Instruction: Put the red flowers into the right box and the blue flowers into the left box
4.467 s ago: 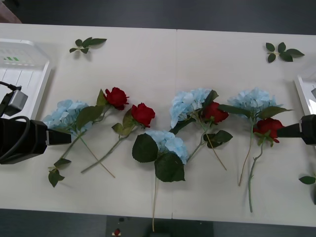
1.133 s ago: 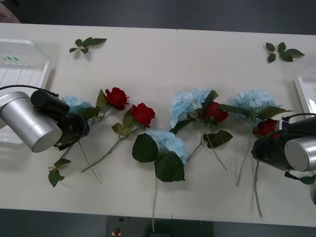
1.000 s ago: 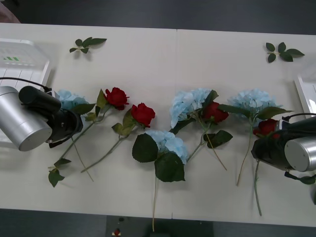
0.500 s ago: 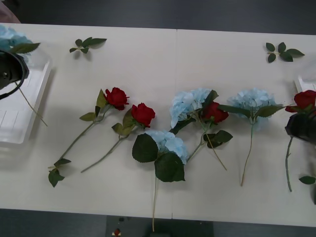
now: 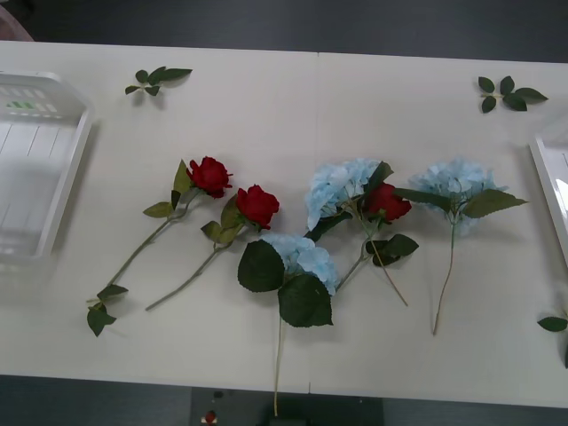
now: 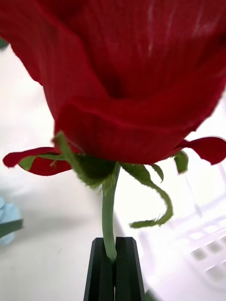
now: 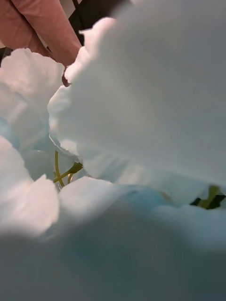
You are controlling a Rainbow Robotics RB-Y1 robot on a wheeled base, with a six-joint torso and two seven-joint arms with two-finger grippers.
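Between my right gripper's (image 6: 112,275) black fingers (image 6: 98,273) a rose (image 6: 122,75) is pinched high on its stem, a white box (image 6: 197,244) beyond. Blue petals (image 7: 141,103) crowd my left wrist; whether its fingers grip, I cannot tell. Such a thin pinch could let the bloom swivel and miss.

Right end effector (image 6: 113,270): two flat black fingers (image 6: 99,273); pressed together.

Bare table (image 5: 293,106) beyond the flower row (two leaf sprigs (image 5: 156,80) aside).
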